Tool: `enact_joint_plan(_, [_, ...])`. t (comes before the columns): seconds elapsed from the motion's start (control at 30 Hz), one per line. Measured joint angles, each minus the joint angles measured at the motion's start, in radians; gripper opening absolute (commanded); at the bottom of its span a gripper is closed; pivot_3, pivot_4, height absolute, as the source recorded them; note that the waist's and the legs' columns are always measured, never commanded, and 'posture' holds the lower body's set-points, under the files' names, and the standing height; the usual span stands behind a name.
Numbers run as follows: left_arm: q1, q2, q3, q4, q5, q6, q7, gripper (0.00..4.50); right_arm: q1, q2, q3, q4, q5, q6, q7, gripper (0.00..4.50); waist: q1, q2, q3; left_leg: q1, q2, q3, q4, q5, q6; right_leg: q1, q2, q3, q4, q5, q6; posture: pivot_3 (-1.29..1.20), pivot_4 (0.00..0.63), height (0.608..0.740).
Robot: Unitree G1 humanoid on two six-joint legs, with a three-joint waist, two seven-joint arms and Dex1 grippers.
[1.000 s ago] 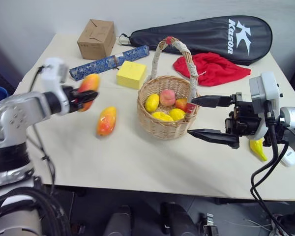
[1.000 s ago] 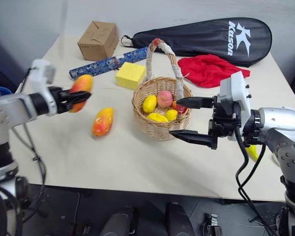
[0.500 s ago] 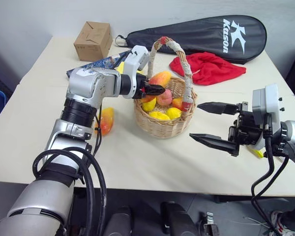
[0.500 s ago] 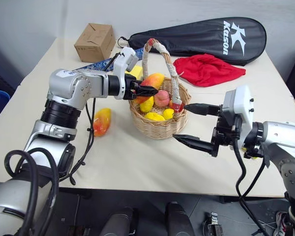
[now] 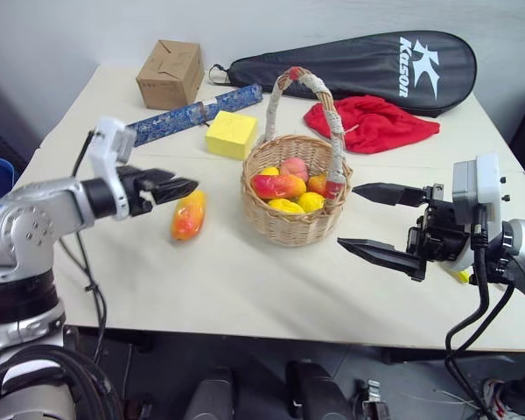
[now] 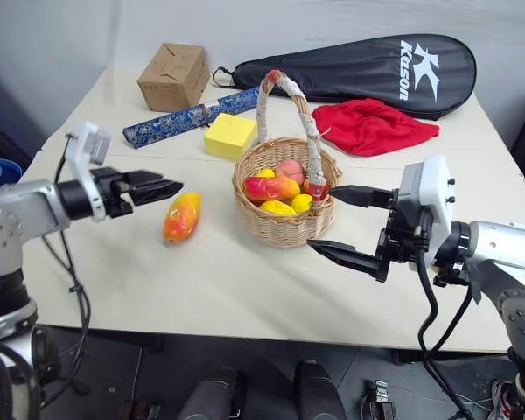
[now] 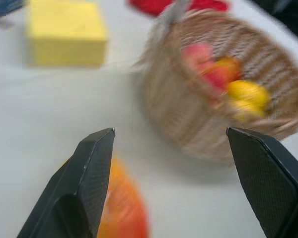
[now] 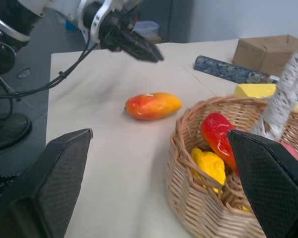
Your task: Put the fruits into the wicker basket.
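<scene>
The wicker basket (image 5: 296, 219) stands mid-table with several fruits inside, a red-orange mango (image 5: 277, 185) lying on top. A second mango (image 5: 188, 215) lies on the table to its left. Just above and left of that mango hovers my left gripper (image 5: 182, 184), open and empty, pointing toward the basket; its wrist view has the mango (image 7: 121, 210) below the fingers and the basket (image 7: 188, 114) ahead. To the right of the basket my right gripper (image 5: 346, 215) is wide open and empty. A bit of the yellow banana (image 5: 459, 275) peeks out behind that right hand.
At the back of the table are a brown cardboard box (image 5: 169, 73), a blue patterned roll (image 5: 192, 114), a yellow sponge block (image 5: 231, 134), a red cloth (image 5: 372, 122) and a black racket bag (image 5: 359, 66). The table's front half is bare.
My left gripper carried a mango over the basket, let it go there, and drew back to the left, now open. The right arm moved only slightly.
</scene>
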Motion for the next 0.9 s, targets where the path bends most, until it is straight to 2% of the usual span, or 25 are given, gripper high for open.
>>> enact_joint_plan(0.1, [0.034, -0.073, 0.010, 0.016, 0.000, 0.006, 0.047, 3.77, -0.018, 0.000, 0.023, 0.005, 0.006, 0.000, 0.009, 4.50, 0.011, -0.001, 0.000, -0.001, -0.001, -0.002, 0.000, 0.000, 0.000, 0.001, -0.001, -0.002, -0.002, 0.000, 0.000, 0.00, 0.150, 0.740])
enact_joint_plan(0.23, [-0.020, -0.153, -0.004, 0.126, 0.027, 0.005, 0.131, 3.77, -0.047, 0.007, 0.042, 0.020, 0.008, 0.000, 0.017, 4.50, 0.016, -0.001, 0.000, -0.001, -0.002, -0.001, 0.000, 0.000, 0.000, 0.000, -0.001, -0.002, -0.002, 0.000, 0.000, 0.00, 0.150, 0.740])
enact_joint_plan(0.37, [-0.078, -0.183, -0.040, 0.255, 0.098, 0.006, 0.226, 3.77, -0.060, 0.012, 0.060, 0.038, 0.008, 0.001, 0.015, 4.50, 0.013, -0.001, 0.000, -0.001, -0.002, 0.000, 0.000, 0.000, 0.000, -0.001, -0.001, -0.002, -0.001, 0.000, 0.000, 0.00, 0.150, 0.740])
enact_joint_plan(0.5, [-0.125, -0.208, -0.076, 0.328, 0.130, -0.020, 0.246, 3.77, -0.067, 0.020, 0.061, 0.039, 0.008, 0.001, 0.005, 4.50, 0.011, -0.001, 0.000, -0.001, -0.002, -0.001, -0.001, 0.001, -0.001, -0.001, -0.001, -0.002, -0.001, 0.000, 0.000, 0.00, 0.150, 0.740])
enact_joint_plan(0.67, [-0.147, -0.208, -0.141, 0.363, 0.155, -0.055, 0.225, 2.69, -0.078, 0.034, 0.062, 0.039, 0.009, 0.001, -0.016, 4.50, 0.006, -0.001, -0.001, -0.001, -0.002, -0.001, -0.001, 0.001, -0.002, -0.001, -0.001, -0.002, -0.001, 0.000, 0.000, 0.00, 0.150, 0.740])
enact_joint_plan(0.8, [-0.172, -0.192, -0.178, 0.384, 0.167, -0.064, 0.205, 2.63, -0.081, 0.041, 0.062, 0.038, 0.010, 0.004, -0.030, 4.50, 0.006, -0.001, 0.000, -0.001, -0.002, -0.001, -0.001, 0.002, -0.003, -0.001, -0.001, -0.002, -0.001, 0.000, 0.000, 0.00, 0.150, 0.740])
enact_joint_plan(0.9, [-0.247, -0.189, -0.190, 0.392, 0.153, -0.051, 0.167, 2.63, -0.084, 0.044, 0.062, 0.037, 0.010, 0.006, -0.042, 4.50, 0.006, -0.001, 0.000, -0.003, -0.002, -0.001, 0.000, 0.002, -0.003, -0.001, -0.001, -0.003, -0.001, 0.000, 0.000, 0.00, 0.150, 0.740])
